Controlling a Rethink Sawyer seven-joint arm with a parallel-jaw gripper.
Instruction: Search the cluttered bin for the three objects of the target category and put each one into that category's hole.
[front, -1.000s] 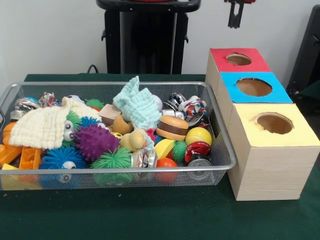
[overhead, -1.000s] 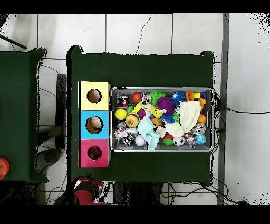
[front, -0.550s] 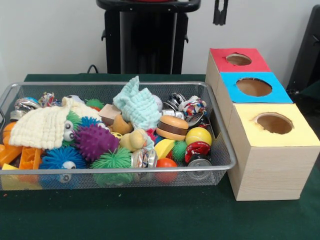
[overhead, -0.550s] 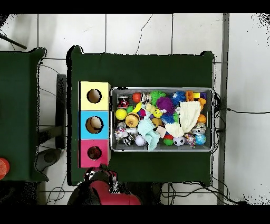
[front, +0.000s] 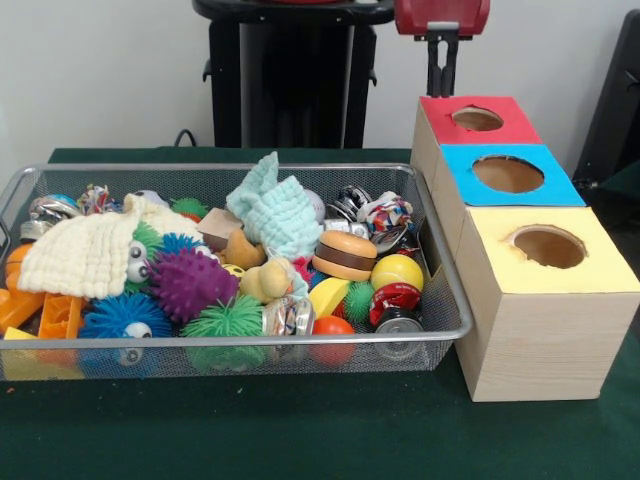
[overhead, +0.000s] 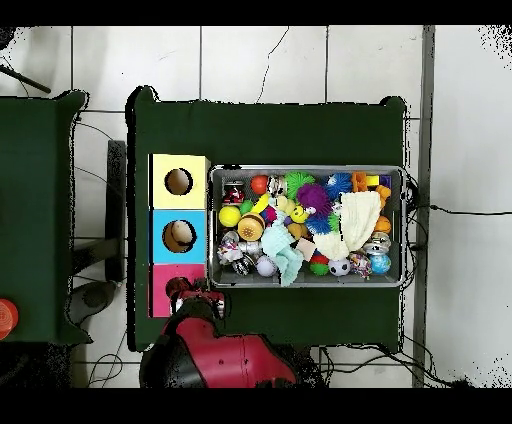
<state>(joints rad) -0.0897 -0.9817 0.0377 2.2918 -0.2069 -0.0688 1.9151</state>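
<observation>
Three holes wait beside the full bin (front: 455, 300); the claw (front: 442, 75), narrow and empty over the red box (front: 440, 130), must next travel to the bin and pick a target.

The green tabletop (front: 300, 440) carries a wire bin (front: 440, 300) and a row of three wooden boxes (front: 540, 340). The claw (front: 442, 75) hangs above the row's red end, and the bin lies just beside the boxes.
</observation>
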